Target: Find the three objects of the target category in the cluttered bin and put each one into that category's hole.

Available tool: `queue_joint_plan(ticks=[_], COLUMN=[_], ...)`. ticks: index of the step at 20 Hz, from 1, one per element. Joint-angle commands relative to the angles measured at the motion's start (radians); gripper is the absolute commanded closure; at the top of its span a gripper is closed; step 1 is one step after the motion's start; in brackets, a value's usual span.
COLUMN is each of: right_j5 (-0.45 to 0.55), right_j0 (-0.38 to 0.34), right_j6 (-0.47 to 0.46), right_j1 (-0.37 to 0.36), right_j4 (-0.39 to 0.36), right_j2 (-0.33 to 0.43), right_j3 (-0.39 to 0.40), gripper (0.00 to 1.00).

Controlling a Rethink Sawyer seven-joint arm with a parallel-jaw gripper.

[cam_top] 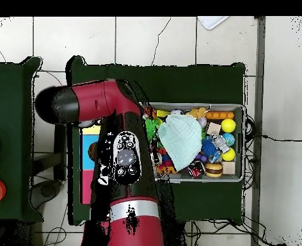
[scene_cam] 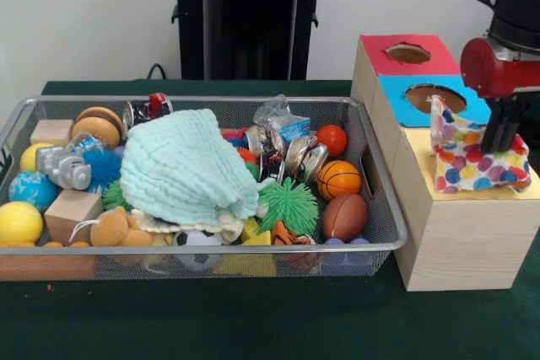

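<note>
A white fabric piece with coloured spots [scene_cam: 472, 162] lies bunched on the yellow top [scene_cam: 415, 147] of the pale wooden box at the right, and its left corner stands up. It covers the yellow top's hole. My gripper [scene_cam: 504, 142] comes down into this fabric from above, and its tips are hidden in the folds. The silver wire-mesh bin [scene_cam: 202, 100] stands to the left, full of toys; it also shows in the overhead view [cam_top: 241, 128]. I see no other spotted fabric in the bin. In the overhead view my arm [cam_top: 125, 160] hides the gripper.
A plain mint cloth [scene_cam: 181, 166] lies over the bin's middle, with a cream cloth [scene_cam: 196, 225] under its front edge. Balls, wooden blocks and a green spiky toy [scene_cam: 288, 204] lie around it. Behind the yellow top are the blue-topped hole [scene_cam: 434, 97] and the red-topped hole [scene_cam: 408, 53].
</note>
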Motion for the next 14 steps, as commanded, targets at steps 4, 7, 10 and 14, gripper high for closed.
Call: queue_joint_plan(ticks=[4,7,10,14], right_j5=[0.176,0.184,0.173,0.135], right_j0=[-0.019,-0.016,-0.015,-0.024], right_j6=[0.096,0.093,0.095,0.084], right_j1=[0.074,0.084,0.106,0.165], right_j4=[0.054,0.057,0.053,0.054], right_j2=[0.055,0.053,0.044,0.057], right_j3=[0.138,0.127,0.109,0.070], gripper=[1.00,1.00,1.00,1.00])
